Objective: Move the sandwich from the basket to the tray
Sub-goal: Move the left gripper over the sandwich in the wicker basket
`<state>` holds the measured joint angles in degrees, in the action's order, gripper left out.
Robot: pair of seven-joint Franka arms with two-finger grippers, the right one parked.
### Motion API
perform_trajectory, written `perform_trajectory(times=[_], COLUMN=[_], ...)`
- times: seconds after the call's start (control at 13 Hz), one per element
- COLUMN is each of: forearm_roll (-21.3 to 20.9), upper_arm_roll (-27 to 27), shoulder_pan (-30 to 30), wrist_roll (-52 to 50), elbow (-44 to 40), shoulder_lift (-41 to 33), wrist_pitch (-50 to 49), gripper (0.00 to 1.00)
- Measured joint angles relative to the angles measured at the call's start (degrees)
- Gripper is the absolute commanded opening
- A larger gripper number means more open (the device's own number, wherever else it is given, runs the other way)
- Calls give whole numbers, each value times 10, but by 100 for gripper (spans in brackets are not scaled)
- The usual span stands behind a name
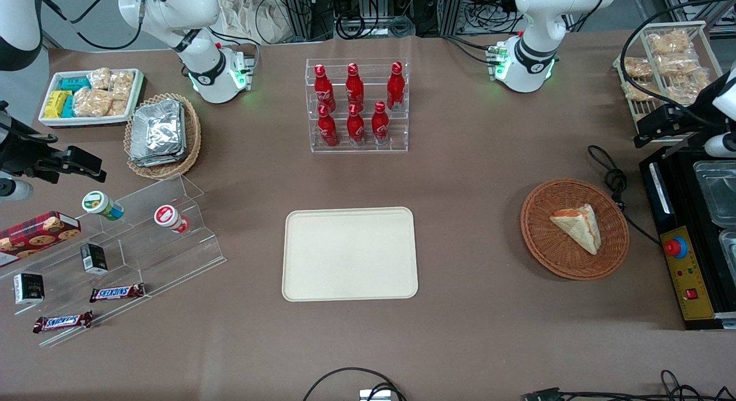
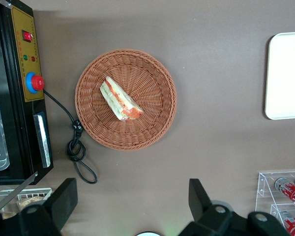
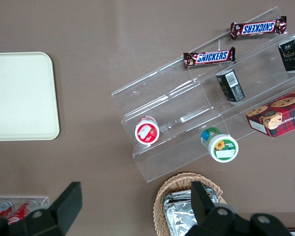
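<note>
Sandwich [image 1: 578, 226] lying flat in the reddish-brown wicker basket [image 1: 544, 245], toward the working arm's end of the table, orange-red and green filling along one edge. Cream tray [image 1: 349, 254] bare and well apart, nearer the table's middle, ready to receive. Left gripper [image 2: 130, 209] hanging high above the brown table, just beside the basket, fingers spread wide and grasping nothing. Probably kept raised to see basket and target together before descending. Pickup not yet begun.

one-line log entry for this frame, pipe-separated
stage: pre-grasp | gripper: open, above table beside basket | sandwich: in basket, untouched | tray: empty
</note>
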<state>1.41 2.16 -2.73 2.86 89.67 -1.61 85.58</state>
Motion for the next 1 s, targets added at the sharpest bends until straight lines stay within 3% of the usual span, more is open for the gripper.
perform_trajectory(times=[0.62, 1.0], forearm_roll=[-1, -1], upper_arm_roll=[-2, -27], shoulder_pan=[-6, -7], wrist_roll=[-17, -113], elbow=[19, 192], shoulder_lift=[15, -1], wrist_pitch=[10, 197], gripper=[100, 100])
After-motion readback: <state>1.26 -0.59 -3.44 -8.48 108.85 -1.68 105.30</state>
